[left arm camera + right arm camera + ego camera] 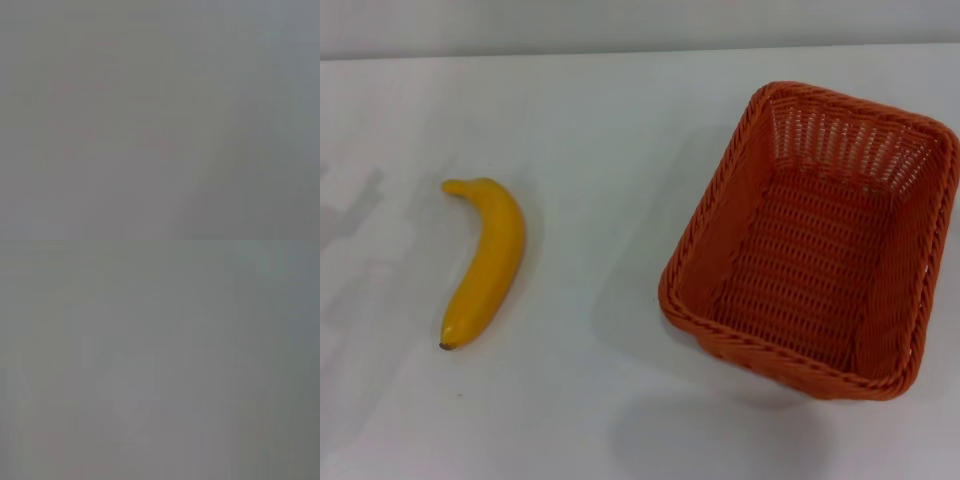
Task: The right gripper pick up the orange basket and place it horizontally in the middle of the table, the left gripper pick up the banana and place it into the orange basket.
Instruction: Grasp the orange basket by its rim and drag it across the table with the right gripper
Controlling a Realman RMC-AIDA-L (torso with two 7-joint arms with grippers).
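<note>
In the head view a yellow banana (pixel 486 262) lies on the white table (pixel 600 200) at the left, stem end toward the back and dark tip toward the front. The orange basket (pixel 815 240) stands on the right side of the table, open side up and empty, its long side running roughly front to back and slightly turned. Neither gripper appears in the head view. Both wrist views show only a featureless grey field.
A bare stretch of tabletop separates the banana from the basket. The table's far edge runs along the top of the head view. Faint shadows lie on the table at the far left and near the front.
</note>
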